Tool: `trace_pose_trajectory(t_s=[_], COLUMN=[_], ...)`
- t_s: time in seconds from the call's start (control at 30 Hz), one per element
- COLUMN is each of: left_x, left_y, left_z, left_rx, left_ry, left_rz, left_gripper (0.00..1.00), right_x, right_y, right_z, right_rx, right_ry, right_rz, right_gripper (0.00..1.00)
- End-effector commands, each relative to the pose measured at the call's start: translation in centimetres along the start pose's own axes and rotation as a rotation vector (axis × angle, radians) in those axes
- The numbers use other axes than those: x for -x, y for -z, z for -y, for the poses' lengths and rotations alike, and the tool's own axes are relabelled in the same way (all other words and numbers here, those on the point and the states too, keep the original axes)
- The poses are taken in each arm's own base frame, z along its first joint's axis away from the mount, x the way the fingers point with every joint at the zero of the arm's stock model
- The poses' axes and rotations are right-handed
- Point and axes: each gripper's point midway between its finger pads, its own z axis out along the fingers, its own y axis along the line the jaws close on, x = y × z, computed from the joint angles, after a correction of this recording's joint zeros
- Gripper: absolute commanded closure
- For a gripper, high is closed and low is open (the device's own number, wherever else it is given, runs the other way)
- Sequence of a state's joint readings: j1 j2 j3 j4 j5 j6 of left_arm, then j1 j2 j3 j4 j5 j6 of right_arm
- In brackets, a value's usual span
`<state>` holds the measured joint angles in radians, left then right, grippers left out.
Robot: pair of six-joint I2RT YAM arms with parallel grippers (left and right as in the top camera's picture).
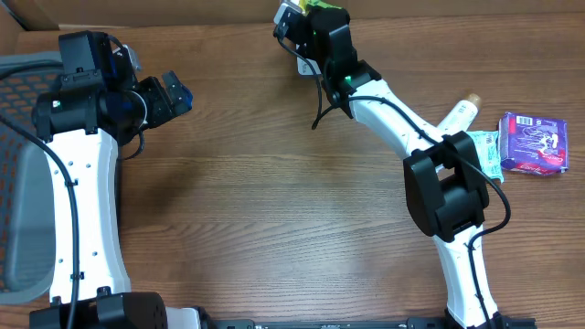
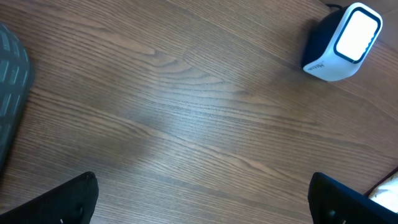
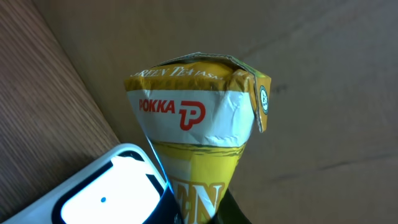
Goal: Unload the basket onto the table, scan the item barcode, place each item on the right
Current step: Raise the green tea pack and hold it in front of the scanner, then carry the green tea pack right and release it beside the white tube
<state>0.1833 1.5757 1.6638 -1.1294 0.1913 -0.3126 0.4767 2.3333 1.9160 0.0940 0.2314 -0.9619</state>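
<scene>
Yellow and white, the drink carton [image 3: 199, 124] stood pinched at its lower end in the closed fingers of the right gripper [image 1: 318, 22]. Its folded top pointed away from the wrist camera, and red lettering ran across a white band. Just beside the carton's lower left, in the right wrist view, sat the scanner [image 3: 112, 193], its white window lit; I could not tell whether the two touched. From overhead, this pair lay at the far edge of the wooden table [image 1: 274, 201], near the middle, with the right arm stretched out to it from the near right. A brown cardboard wall [image 3: 323, 74] rose behind the carton. The left gripper [image 1: 174, 96] hung above the far left of the table with its fingers [image 2: 68, 199] spread wide and nothing between them. Its camera looked down on bare wood and saw the scanner at the upper right of its view. At the far right of the table lay a purple packet [image 1: 533, 143], a green packet [image 1: 484, 151] just beside it, and a pale bottle [image 1: 457, 114] partly hidden by the arm. A grey plastic basket [image 1: 18, 164] stood at the left edge.
</scene>
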Motion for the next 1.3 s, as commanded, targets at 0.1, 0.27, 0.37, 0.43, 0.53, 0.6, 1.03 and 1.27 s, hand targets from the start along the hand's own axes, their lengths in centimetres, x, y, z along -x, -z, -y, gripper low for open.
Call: trace_pose_trajectory(t_s=[0.1, 0.27, 0.37, 0.43, 0.53, 0.6, 1.03, 1.27], left_x=[0.1, 0.1, 0.1, 0.1, 0.1, 0.1, 0.1, 0.1], left_y=[-0.1, -0.1, -0.1, -0.1, -0.1, -0.1, -0.1, -0.1], left_z=[0.4, 0.4, 0.4, 0.4, 0.4, 0.4, 0.4, 0.4], left_rx=[-0.012, -0.012, -0.011, -0.012, -0.012, -0.012, -0.012, -0.012], left_ry=[0.004, 0.004, 0.004, 0.004, 0.004, 0.004, 0.004, 0.004], left_rz=[-0.001, -0.001, -0.001, -0.001, -0.001, -0.001, -0.001, -0.001], left_gripper=[0.01, 0.01, 0.0, 0.0, 0.0, 0.0, 0.0, 0.01], right_x=[2.0, 1.6, 1.0, 0.7, 0.7, 1.0, 2.1, 3.1], right_y=[0.8, 0.7, 0.7, 0.7, 0.8, 0.9, 3.9, 9.0], right_z=[2.4, 1.9, 1.2, 0.8, 0.8, 1.0, 0.8, 1.5], right_rx=[-0.05, -0.027, 0.003, 0.017, 0.02, 0.021, 0.177, 0.381], right_ry=[0.001, 0.006, 0.014, 0.018, 0.019, 0.005, -0.17, -0.48], right_rz=[0.047, 0.033, 0.009, -0.002, -0.004, 0.005, -0.004, -0.037], right_gripper=[0.96, 0.96, 0.96, 0.96, 0.96, 0.96, 0.96, 0.96])
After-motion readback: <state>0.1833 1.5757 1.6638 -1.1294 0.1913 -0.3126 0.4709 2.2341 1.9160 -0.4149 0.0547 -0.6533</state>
